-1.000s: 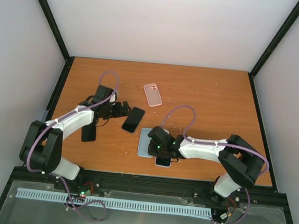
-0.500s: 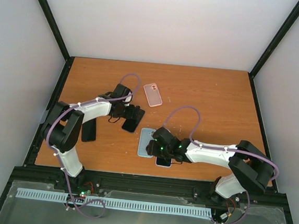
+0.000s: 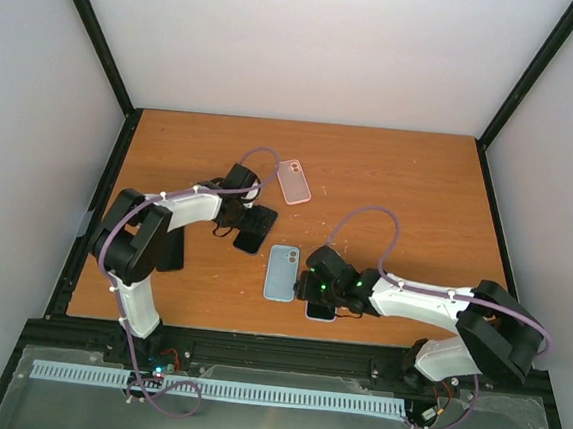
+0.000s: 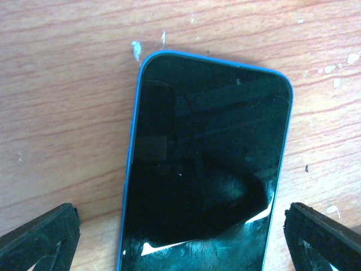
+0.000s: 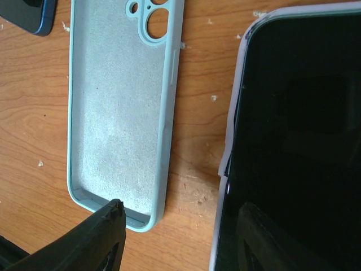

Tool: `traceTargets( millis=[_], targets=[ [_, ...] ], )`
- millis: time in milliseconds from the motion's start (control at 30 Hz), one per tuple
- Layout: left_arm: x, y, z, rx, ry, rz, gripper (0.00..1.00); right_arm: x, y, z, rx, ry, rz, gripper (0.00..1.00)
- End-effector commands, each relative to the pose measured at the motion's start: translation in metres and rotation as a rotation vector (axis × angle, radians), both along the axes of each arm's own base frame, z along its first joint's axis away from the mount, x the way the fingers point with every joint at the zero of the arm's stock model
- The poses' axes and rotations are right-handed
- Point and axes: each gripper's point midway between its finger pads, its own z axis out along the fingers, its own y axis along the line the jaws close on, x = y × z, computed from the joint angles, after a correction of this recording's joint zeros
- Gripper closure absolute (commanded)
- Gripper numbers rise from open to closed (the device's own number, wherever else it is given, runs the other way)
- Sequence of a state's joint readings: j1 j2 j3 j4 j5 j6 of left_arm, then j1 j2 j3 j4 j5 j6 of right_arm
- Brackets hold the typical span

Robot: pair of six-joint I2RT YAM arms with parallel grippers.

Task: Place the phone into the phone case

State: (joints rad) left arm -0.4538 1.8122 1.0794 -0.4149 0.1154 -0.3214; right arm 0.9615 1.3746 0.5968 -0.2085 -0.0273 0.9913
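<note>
Though the pale-blue silicone phone case (image 5: 121, 107) lay empty, open side up, with bare wooden table (image 3: 409, 185) around it, the right gripper (image 3: 313, 296) stood fingers apart over the lilac-rimmed black phone (image 5: 293, 147) beside it — the left gripper (image 3: 249, 214) gaped wide farther off.

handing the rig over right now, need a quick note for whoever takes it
Left gripper: open, straddling the blue phone, which lies flat, screen up, not gripped.
Right gripper: looks open, holding nothing, above the gap between the light blue case and the lilac-edged phone.
That case lies empty, inside up. A pink case sits farther back.
Done: one phone in the lilac case.
Left: grip a phone and press it into its case.
</note>
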Motion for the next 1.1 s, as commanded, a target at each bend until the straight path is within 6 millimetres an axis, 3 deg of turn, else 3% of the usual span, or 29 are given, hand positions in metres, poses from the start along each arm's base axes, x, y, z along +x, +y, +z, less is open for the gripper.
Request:
traceTargets(
  millis=[0,400,700,1067],
  targets=[
    [0.010,-0.006,0.003,0.042,-0.016,-0.045,0.01,0.000,-0.012,0.000,-0.039,-0.021,-0.001,0.46],
    [0.005,-0.021,-0.009,0.139,0.011,-0.106,0.01,0.008,-0.022,0.015,0.007,-0.128,-0.036,0.42],
    [-0.001,-0.016,-0.018,0.209,0.036,-0.098,0.03,0.008,-0.029,0.021,0.021,-0.148,-0.066,0.43],
    [-0.002,-0.018,-0.008,0.173,0.029,-0.064,0.22,0.008,-0.031,0.032,0.060,-0.164,-0.084,0.43]
  ],
)
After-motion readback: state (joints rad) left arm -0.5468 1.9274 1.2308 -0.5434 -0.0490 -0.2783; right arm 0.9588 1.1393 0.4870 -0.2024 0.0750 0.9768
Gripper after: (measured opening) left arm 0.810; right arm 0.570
